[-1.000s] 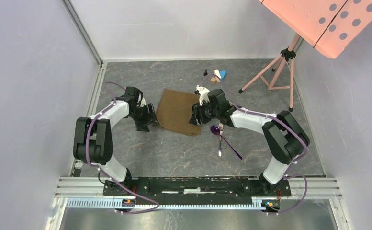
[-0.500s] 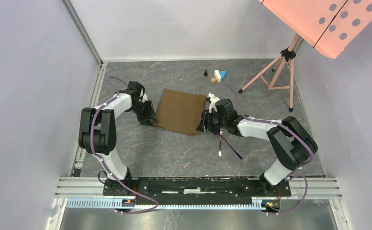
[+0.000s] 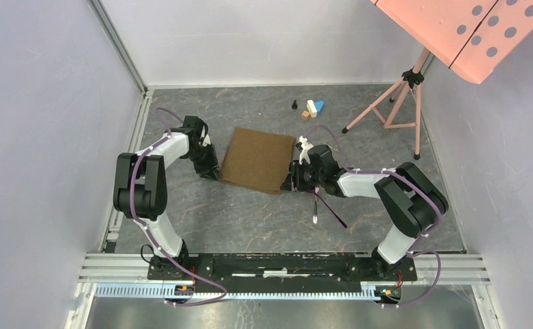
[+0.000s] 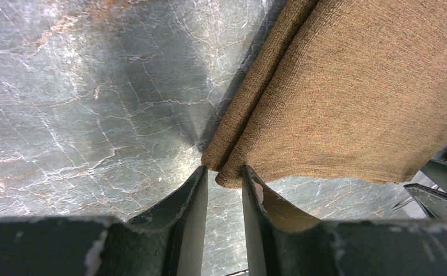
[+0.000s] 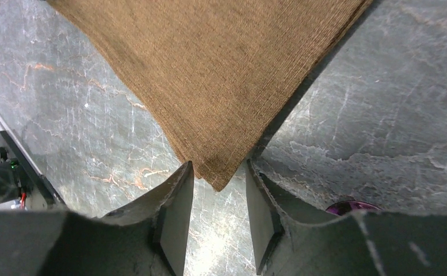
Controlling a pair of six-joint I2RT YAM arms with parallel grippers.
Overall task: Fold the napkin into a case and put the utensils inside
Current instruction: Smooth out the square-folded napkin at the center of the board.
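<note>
Napkin [image 3: 258, 161], flat: near corners lie dead ahead of L gripper [image 4: 224, 168] and R gripper [image 5: 218, 165], one each. I read both jaws narrow, nothing pinched yet.

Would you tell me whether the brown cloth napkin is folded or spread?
Apparently folded: the brown cloth napkin shows two stacked layers at its corner in the left wrist view.

Bright, even overhead light; glare on table [image 5: 221, 247] btw fingers [image 5: 175, 218]; soft shadow by napkin [image 5: 209, 86].
</note>
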